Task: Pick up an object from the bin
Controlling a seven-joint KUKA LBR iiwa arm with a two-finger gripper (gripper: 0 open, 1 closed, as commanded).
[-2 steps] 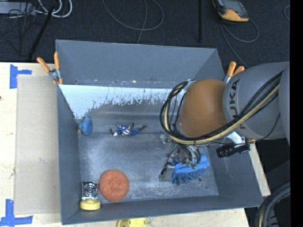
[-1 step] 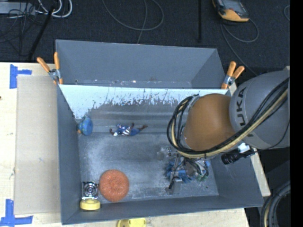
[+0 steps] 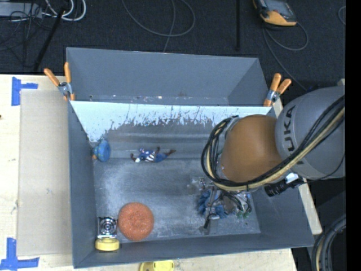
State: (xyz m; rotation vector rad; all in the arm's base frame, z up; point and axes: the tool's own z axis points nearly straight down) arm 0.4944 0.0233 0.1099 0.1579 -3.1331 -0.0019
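My gripper (image 3: 216, 212) is down at the bin floor in the near right part of the bin, below the orange wrist cover. It stands in a small cluster of blue and greenish bits (image 3: 203, 201), much of it hidden by the gripper. A small blue and white figure-like item (image 3: 150, 156) lies flat to the left, toward the back wall and apart from the gripper.
A round reddish-orange disc (image 3: 135, 221) lies near the front left. A yellow and silver tape-measure-like item (image 3: 107, 234) sits beside it in the corner. A blue ball-like thing (image 3: 102, 150) rests against the left wall. The arm and its cables cover the bin's right side.
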